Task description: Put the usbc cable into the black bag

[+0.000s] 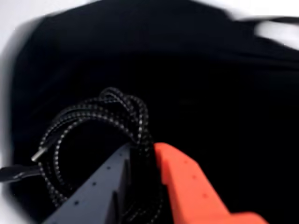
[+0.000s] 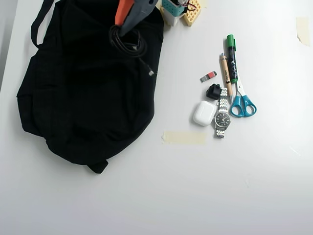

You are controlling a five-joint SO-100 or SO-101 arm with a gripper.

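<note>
While the bag (image 2: 83, 93) sprawls across the counter's (image 2: 161, 196) left side in the overhead view, the gripper (image 2: 119, 30) hangs over its upper part, pinching the coiled cable (image 2: 128, 45), whose plug end (image 1: 39, 154) dangles free. To the right lie earbuds case (image 2: 204, 113), watch (image 2: 222, 117) and scissors (image 2: 241, 102). Best to lower over the bag's opening, which I cannot make out, before letting go.

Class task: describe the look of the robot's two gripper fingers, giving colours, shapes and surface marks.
The gripper has one bright orange plastic finger, tapering and dotted with small round holes, and one dark grey plastic finger, flat and wedge-shaped with small round holes. The overhead view shows the same orange and grey pair.
</note>
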